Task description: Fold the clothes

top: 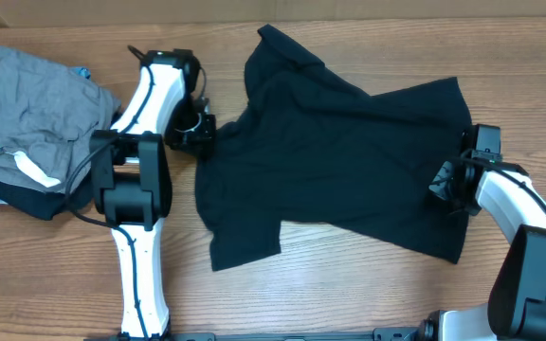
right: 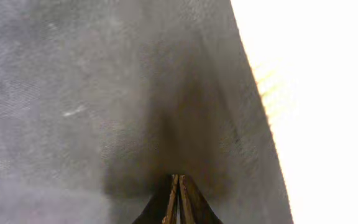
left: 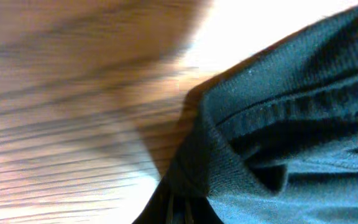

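The black T-shirt [top: 335, 161] lies spread across the middle of the wooden table, one sleeve pointing to the far side. My left gripper [top: 200, 133] is at the shirt's left edge, shut on a fold of its hemmed fabric [left: 253, 143]; its jaws [left: 182, 211] are pressed together at the frame's bottom. My right gripper [top: 446, 182] is at the shirt's right edge, shut on the cloth. In the right wrist view the fabric [right: 117, 93] fills most of the frame and the jaws [right: 178, 208] are closed into it.
A crumpled grey garment [top: 31, 109] with a white label lies on a dark garment [top: 17, 201] at the table's left edge. Bare wood [top: 349, 284] lies in front of the shirt.
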Robot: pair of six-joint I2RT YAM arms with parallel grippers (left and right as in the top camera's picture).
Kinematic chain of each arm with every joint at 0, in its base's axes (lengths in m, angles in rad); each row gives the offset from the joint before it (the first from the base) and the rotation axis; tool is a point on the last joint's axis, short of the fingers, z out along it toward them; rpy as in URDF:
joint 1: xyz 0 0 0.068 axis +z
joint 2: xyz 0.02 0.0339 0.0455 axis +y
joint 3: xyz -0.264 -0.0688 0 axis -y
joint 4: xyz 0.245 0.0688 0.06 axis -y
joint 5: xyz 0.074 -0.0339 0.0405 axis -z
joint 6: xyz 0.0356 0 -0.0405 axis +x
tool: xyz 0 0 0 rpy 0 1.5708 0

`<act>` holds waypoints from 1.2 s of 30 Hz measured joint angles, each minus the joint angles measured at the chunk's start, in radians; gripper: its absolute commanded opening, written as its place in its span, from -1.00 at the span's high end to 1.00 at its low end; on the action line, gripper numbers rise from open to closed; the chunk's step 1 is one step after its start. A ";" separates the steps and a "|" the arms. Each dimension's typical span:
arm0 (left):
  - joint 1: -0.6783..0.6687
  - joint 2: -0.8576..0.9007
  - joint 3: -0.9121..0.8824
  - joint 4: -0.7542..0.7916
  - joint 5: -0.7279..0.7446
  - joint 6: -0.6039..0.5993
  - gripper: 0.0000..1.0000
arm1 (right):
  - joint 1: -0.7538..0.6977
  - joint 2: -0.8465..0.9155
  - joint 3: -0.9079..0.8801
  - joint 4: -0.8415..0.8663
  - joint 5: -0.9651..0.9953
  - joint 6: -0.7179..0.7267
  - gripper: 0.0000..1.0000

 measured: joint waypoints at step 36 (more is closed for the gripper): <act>-0.154 -0.159 0.159 -0.161 -0.071 -0.035 0.92 | -0.006 0.007 0.315 -0.542 -0.281 -0.032 0.92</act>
